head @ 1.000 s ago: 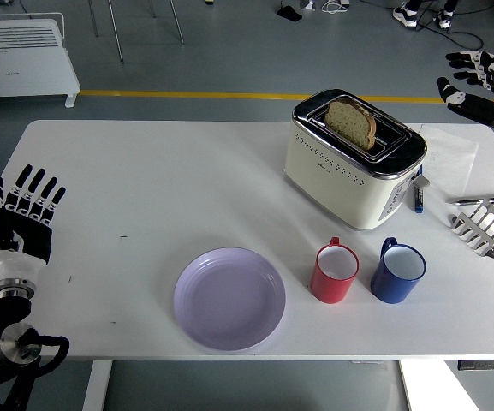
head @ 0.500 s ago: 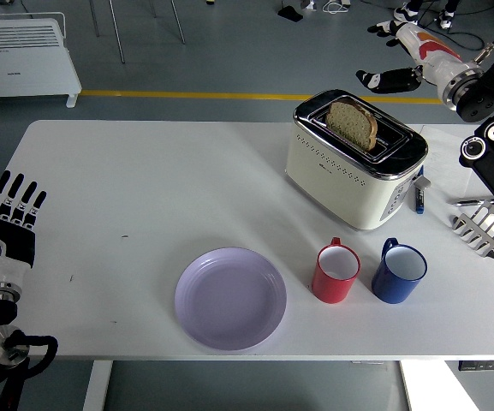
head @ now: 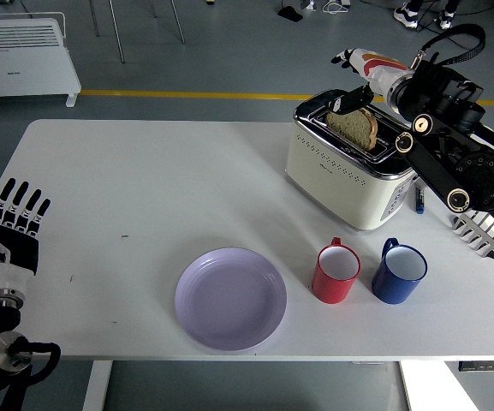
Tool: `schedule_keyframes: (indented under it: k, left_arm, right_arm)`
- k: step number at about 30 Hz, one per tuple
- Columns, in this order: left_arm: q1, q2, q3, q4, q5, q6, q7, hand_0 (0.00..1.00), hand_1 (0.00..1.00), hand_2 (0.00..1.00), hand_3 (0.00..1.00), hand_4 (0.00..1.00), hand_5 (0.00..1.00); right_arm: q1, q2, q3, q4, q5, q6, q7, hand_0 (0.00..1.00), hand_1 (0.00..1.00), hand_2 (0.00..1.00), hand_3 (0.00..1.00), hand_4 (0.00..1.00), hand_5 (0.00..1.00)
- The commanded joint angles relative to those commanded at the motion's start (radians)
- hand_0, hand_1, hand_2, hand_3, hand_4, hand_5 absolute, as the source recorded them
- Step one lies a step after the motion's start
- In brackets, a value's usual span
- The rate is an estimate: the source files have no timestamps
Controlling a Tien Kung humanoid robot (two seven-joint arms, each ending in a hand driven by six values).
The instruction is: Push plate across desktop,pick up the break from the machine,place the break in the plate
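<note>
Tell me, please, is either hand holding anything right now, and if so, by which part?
Nothing is clearly held. The right hand reaches over the bread in the toaster, grip not visible. The left hand is open and empty.

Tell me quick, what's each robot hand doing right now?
Left robot hand: open, holding nothing, at the table's left edge.
Right robot hand: above the brown bread slice; grip unclear.

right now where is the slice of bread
In the head view the bread stands upright in the slot of the cream toaster at the table's far right, with the right hand just above it.
</note>
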Motion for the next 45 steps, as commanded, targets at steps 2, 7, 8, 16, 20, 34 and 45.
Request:
schedule_keyframes:
  k: [2, 7, 8, 16, 20, 34, 45]
  left_arm:
    - [0.001, 0.0, 0.002, 0.0, 0.0, 0.0, 0.0, 0.752, 0.772, 0.808, 0.778, 0.577, 0.998]
    - [0.004, 0.0, 0.015, 0.001, -0.001, 0.001, -0.002, 0.751, 0.771, 0.805, 0.779, 0.576, 0.998]
    - [0.005, 0.0, 0.021, 0.002, -0.001, 0.002, -0.003, 0.751, 0.771, 0.805, 0.779, 0.576, 0.998]
    - [0.005, 0.0, 0.046, 0.003, 0.001, 0.004, -0.005, 0.751, 0.77, 0.807, 0.779, 0.574, 0.998]
    - [0.001, 0.0, 0.05, 0.004, 0.001, 0.005, -0.005, 0.75, 0.771, 0.806, 0.779, 0.576, 0.998]
    - [-0.015, 0.0, 0.048, 0.009, 0.011, 0.019, -0.008, 0.75, 0.768, 0.805, 0.78, 0.576, 0.998]
    - [-0.018, 0.0, 0.053, 0.007, 0.01, 0.018, -0.014, 0.749, 0.765, 0.802, 0.778, 0.574, 0.998]
  right_arm:
    - [0.008, 0.01, -0.003, -0.019, -0.005, 0.002, -0.002, 0.907, 0.829, 0.792, 0.836, 0.782, 0.253]
    - [0.037, 0.048, -0.007, -0.118, -0.043, 0.009, -0.01, 0.884, 0.797, 0.768, 0.827, 0.792, 0.265]
    - [0.042, 0.059, 0.002, -0.139, -0.049, 0.019, -0.02, 0.884, 0.797, 0.768, 0.827, 0.792, 0.265]
    - [0.061, 0.08, 0.016, -0.207, -0.065, 0.027, -0.054, 0.884, 0.792, 0.765, 0.824, 0.8, 0.278]
    - [0.067, 0.084, 0.016, -0.23, -0.064, 0.024, -0.055, 0.875, 0.783, 0.75, 0.818, 0.804, 0.296]
    - [0.081, 0.096, -0.009, -0.279, 0.03, 0.017, -0.081, 0.805, 0.743, 0.698, 0.808, 0.807, 0.333]
    - [0.1, 0.096, -0.068, -0.337, 0.116, -0.005, -0.083, 0.728, 0.712, 0.673, 0.783, 0.802, 0.365]
